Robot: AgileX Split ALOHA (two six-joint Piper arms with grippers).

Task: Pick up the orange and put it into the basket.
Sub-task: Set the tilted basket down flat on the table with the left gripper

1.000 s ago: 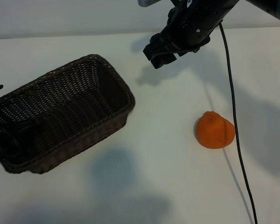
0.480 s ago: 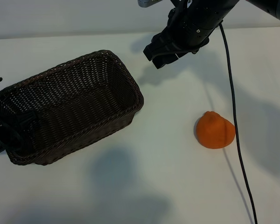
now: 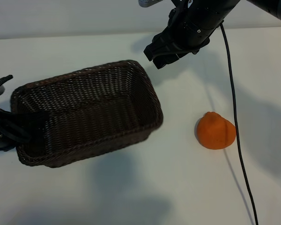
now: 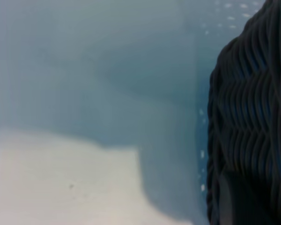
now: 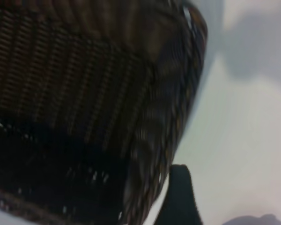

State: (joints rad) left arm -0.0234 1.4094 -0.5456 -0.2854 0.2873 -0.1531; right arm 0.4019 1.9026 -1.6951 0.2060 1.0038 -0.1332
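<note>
One fruit: the orange (image 3: pixel 216 131) lies bare on the table (image 3: pixel 178 187), right of centre in the exterior view, nothing touching it.
Basket: the basket (image 3: pixel 86 112) sits left of centre, well apart from the orange, its near corner swung toward the fruit, probably to shorten the carry.
Left gripper: the left gripper (image 3: pixel 9 129), at the left edge, is clamped on the basket's short end wall.
Right gripper: the right gripper (image 3: pixel 160 51) hangs at upper centre, jaws spread and empty, above and apart from the orange.
Cable: a cable (image 3: pixel 234 117) crosses beside the fruit and could snag.
</note>
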